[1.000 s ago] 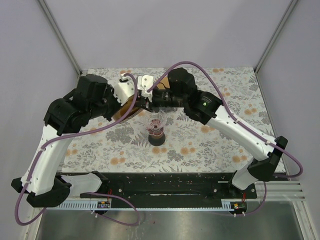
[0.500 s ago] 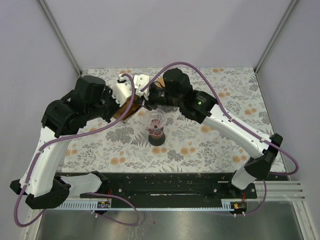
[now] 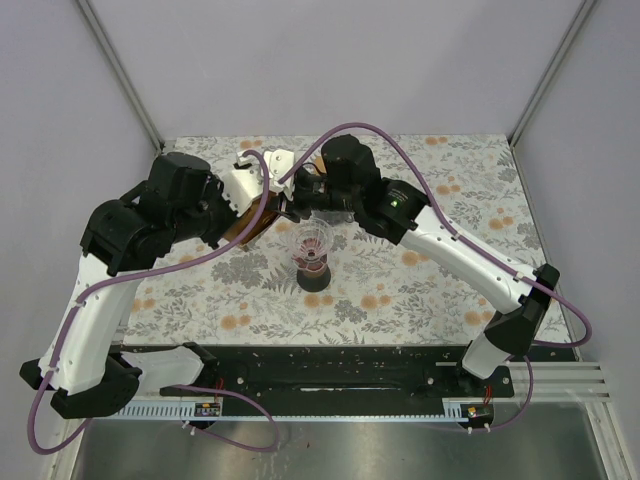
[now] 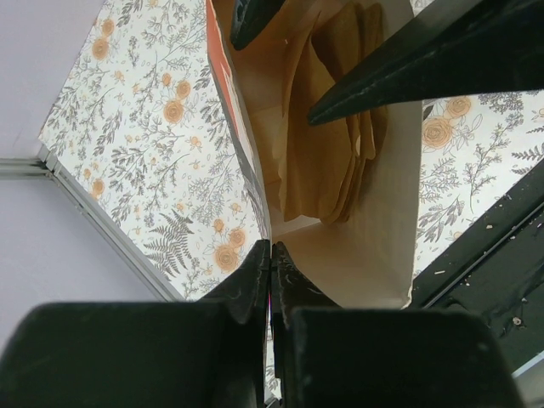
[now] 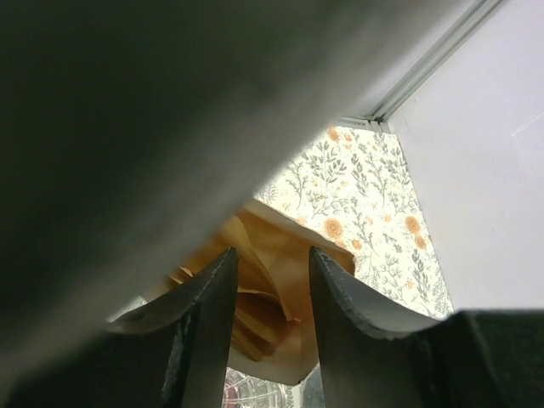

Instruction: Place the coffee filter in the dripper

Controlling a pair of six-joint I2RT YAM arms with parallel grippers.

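Brown paper filters (image 4: 327, 144) sat stacked inside an open pouch (image 4: 361, 255) toward the far side of the flowered desk (image 3: 430, 285). The pouch was near the clear dripper (image 3: 314, 238) on its dark base, and nothing lay in the dripper yet. The left claw (image 4: 270, 259) was pinched together on the pouch's wall at its red-edged rim, keeping the mouth spread. The right claw (image 5: 270, 272) had its fingers apart and poked into that mouth. The stack showed between them, and I could not tell whether either finger touched a sheet.

The filters looked feather-light, thin and floppy. They would likely crease easily and cling together, so two might come out at once. The best hold seemed to be the upper edge of the outermost filter. It could be nipped gently between both fingertips and lifted straight out without dragging on its neighbours.
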